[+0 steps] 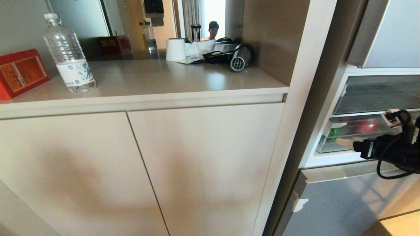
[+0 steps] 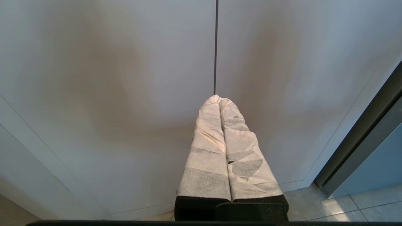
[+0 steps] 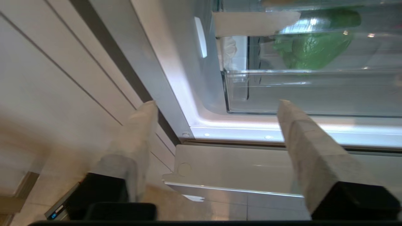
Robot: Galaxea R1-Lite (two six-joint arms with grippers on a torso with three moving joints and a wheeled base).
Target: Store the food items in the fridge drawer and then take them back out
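The fridge drawer [image 1: 325, 144] is a clear bin low in the open fridge at the right; in the right wrist view the fridge drawer [image 3: 314, 94] lies just beyond my fingers. A green bell pepper [image 3: 311, 50] shows through its wall, and in the head view the pepper [image 1: 334, 132] sits at the drawer's left end. I cannot make out the potato. My right gripper [image 3: 216, 103] is open and empty in front of the drawer, over the fridge sill; from the head, the right gripper [image 1: 344, 143] reaches in from the right edge. My left gripper [image 2: 219, 98] is shut, empty, facing a cabinet door.
A counter [image 1: 183, 82] carries a water bottle [image 1: 69, 55], a red box [image 1: 19, 72], a white cup [image 1: 175, 49] and a hair dryer [image 1: 241, 58]. Something red [image 1: 366, 126] also lies in the drawer. The grey lower fridge panel [image 1: 344, 203] is below. A person [image 1: 213, 30] is far behind.
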